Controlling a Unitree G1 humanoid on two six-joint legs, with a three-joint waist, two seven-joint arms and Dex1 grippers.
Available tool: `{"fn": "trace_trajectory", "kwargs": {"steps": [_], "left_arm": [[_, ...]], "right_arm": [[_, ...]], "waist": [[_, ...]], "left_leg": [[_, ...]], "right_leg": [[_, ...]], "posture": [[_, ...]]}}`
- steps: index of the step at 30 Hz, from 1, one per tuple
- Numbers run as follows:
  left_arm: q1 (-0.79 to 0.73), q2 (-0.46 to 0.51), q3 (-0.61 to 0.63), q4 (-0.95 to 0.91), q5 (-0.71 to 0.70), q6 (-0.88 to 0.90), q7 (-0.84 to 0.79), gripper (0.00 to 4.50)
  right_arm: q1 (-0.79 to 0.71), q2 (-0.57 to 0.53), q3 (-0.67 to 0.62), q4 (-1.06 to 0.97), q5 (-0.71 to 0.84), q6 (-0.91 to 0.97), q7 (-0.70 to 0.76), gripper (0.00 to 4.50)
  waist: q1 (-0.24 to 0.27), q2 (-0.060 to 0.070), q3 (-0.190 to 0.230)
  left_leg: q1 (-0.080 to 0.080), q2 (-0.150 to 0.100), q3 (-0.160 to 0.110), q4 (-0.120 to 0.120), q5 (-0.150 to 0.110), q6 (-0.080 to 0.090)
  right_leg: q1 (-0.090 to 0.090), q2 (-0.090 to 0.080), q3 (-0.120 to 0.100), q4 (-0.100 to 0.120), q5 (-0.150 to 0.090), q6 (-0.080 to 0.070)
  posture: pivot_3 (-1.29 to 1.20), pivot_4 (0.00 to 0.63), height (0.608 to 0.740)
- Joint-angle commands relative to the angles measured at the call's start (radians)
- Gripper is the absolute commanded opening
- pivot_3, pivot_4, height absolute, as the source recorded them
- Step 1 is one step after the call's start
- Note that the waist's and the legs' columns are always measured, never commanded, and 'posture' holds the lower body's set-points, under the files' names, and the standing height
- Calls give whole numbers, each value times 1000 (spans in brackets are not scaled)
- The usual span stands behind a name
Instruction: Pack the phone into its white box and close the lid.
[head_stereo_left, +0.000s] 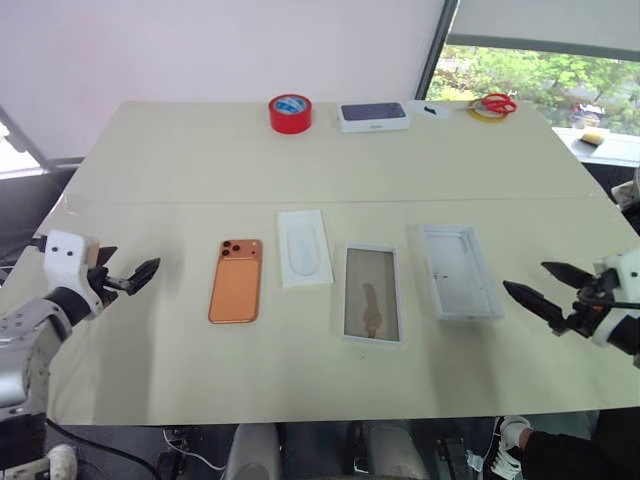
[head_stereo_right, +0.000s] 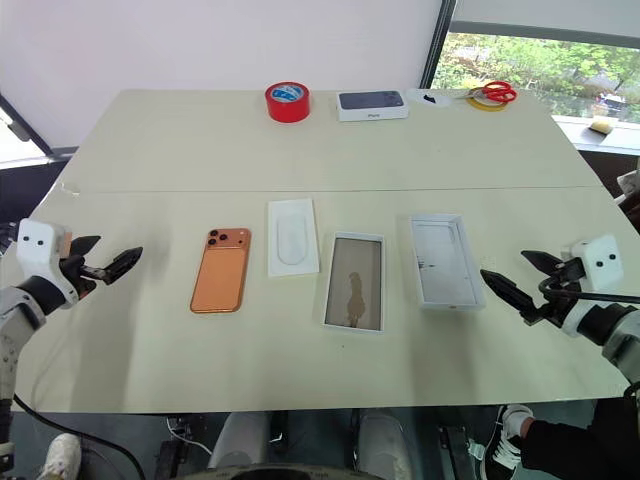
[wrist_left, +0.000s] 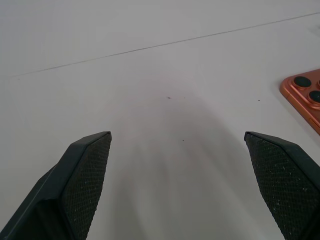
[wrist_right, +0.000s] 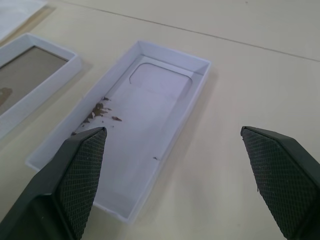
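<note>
The orange-copper phone (head_stereo_left: 236, 280) lies flat, back up, left of the table's centre, and its lens corner (wrist_left: 305, 95) shows in the left wrist view. Right of centre sits the shallow white box (head_stereo_left: 372, 293) with a glossy grey-brown inside. The lid (head_stereo_left: 459, 271), an all-white tray, lies right of it, inside up. My left gripper (head_stereo_left: 128, 265) hovers open over bare table left of the phone. My right gripper (head_stereo_left: 525, 277) hangs open just right of the lid (wrist_right: 135, 130), with the white box (wrist_right: 30, 80) beyond it. Neither gripper holds anything.
A flat white insert (head_stereo_left: 304, 246) with an oval recess lies between phone and white box. At the far edge stand a red tape roll (head_stereo_left: 290, 113), a closed dark-topped white box (head_stereo_left: 373, 116) and red scissors (head_stereo_left: 492, 106). A seam crosses the table's middle.
</note>
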Motion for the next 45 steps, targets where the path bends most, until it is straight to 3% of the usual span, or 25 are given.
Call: {"fn": "trace_trajectory", "kwargs": {"steps": [1, 13, 20, 25, 34, 38, 45], "left_arm": [[-7, 4, 22, -32, -11, -3, 8, 4473], [-47, -47, -37, -116, -44, 51, 38, 4473], [-156, -195, -227, -262, -100, 161, 74, 4473], [-292, -308, -320, -324, -169, 397, 205, 4473], [-538, -537, -167, -270, -194, 887, 579, 4473], [-614, -642, -53, -244, -186, 1034, 653, 4473], [-667, -732, -12, -213, -120, 1138, 693, 4473]], "right_arm": [[-9, -6, -6, -41, 33, 0, 21, 4500], [-53, 4, 50, -70, 11, -14, -13, 4500], [-91, 18, 118, -178, 16, 19, -84, 4500], [-157, 7, 206, -226, -1, 36, -114, 4500], [-224, -6, 241, -246, -5, 73, -134, 4500], [-227, -30, 258, -276, 20, 96, -93, 4500], [-227, -65, 316, -357, 35, 122, -46, 4500]], "waist": [[0, 0, 0], [1, 0, 0], [2, 0, 0], [-2, 0, 0], [1, -2, 1], [1, -3, 1], [1, -3, 2]], "left_leg": [[0, 0, 0, 0, 0, 0], [0, 0, 0, 0, 0, 0], [0, 0, 0, 1, 0, 0], [0, 0, 0, 1, 0, 0], [0, -1, -1, 2, 0, 0], [0, -1, -1, 3, 0, 0], [0, -1, -2, 3, 0, 0]], "right_leg": [[0, 0, 0, 0, 0, 0], [0, 0, 0, 0, 0, 0], [1, 0, 0, 0, 0, 0], [1, 1, 0, 1, 0, 1], [2, 1, 0, 2, 0, 1], [2, 1, 0, 2, 0, 1], [2, 1, 0, 2, 0, 1]], "posture": [[0, 150, 730], [0, 150, 730], [0, 150, 730], [0, 150, 730], [0, 150, 730], [0, 150, 730], [0, 150, 730]]}}
